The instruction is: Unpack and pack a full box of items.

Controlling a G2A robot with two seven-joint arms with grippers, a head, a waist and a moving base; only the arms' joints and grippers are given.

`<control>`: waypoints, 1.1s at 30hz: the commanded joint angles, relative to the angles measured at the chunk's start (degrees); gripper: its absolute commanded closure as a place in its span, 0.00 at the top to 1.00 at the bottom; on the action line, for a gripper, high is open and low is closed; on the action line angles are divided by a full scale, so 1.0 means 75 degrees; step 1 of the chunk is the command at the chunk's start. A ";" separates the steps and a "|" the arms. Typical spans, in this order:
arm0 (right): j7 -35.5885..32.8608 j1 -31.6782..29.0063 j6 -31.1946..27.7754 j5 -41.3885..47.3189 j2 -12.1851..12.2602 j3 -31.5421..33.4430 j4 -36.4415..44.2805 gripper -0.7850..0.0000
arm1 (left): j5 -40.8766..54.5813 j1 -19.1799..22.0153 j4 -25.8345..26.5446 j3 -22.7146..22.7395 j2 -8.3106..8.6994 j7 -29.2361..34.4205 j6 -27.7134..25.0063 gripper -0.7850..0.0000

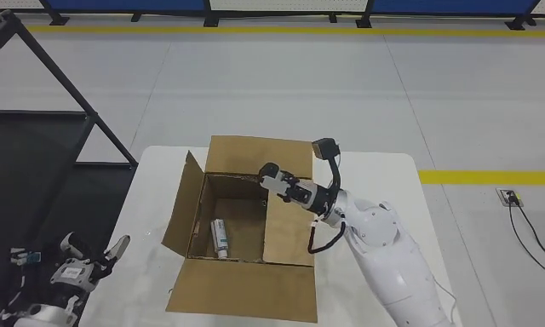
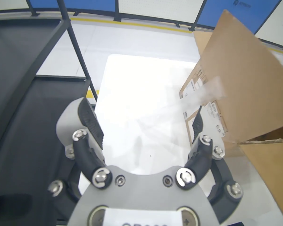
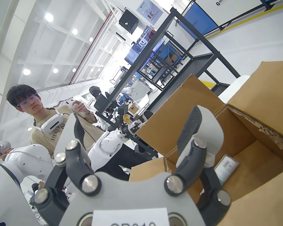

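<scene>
An open cardboard box [image 1: 243, 280] stands on the white table [image 1: 157, 169] with its flaps spread. A white and green tube [image 1: 220, 238] lies on the box floor by the left wall; the same tube [image 3: 226, 167] appears in the right wrist view. My right gripper [image 1: 267, 174] hangs over the inside of the box near its far right part, tilted sideways. In its own view this gripper [image 3: 134, 125] is open with nothing between the fingers. My left gripper [image 1: 89, 263] is open off the table's near left corner, and in its own view [image 2: 143, 121] it points at the table beside the box [image 2: 238, 83].
A black metal rack [image 1: 51, 131] stands left of the table, close to the left arm. The left flap [image 1: 183, 203] of the box stands up steeply. Bare table surface [image 2: 136, 90] lies between the rack and the box.
</scene>
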State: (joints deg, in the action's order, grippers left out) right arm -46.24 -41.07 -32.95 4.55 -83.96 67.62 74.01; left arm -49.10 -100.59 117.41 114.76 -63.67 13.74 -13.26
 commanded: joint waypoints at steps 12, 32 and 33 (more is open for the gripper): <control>0.0615 0.1369 0.0907 -0.0137 -0.0719 -0.2544 -0.1502 1.00 | 0.0240 -0.0136 -0.0255 0.0059 -0.0061 -0.0114 0.0219 1.00; 0.2634 0.3273 0.0898 -0.0406 -0.2672 -0.5059 -0.4847 1.00 | 0.0712 -0.0535 -0.0450 0.0260 -0.0134 -0.0233 -0.0407 1.00; 0.2800 0.3294 0.0903 -0.0464 -0.2750 -0.5101 -0.4985 1.00 | 0.0748 -0.0517 -0.0448 0.0253 -0.0132 -0.0204 -0.0473 1.00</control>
State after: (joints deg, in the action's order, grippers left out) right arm -26.51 -16.51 -26.18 1.42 -104.00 29.65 37.75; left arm -43.76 -104.61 114.04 116.72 -64.68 11.97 -16.30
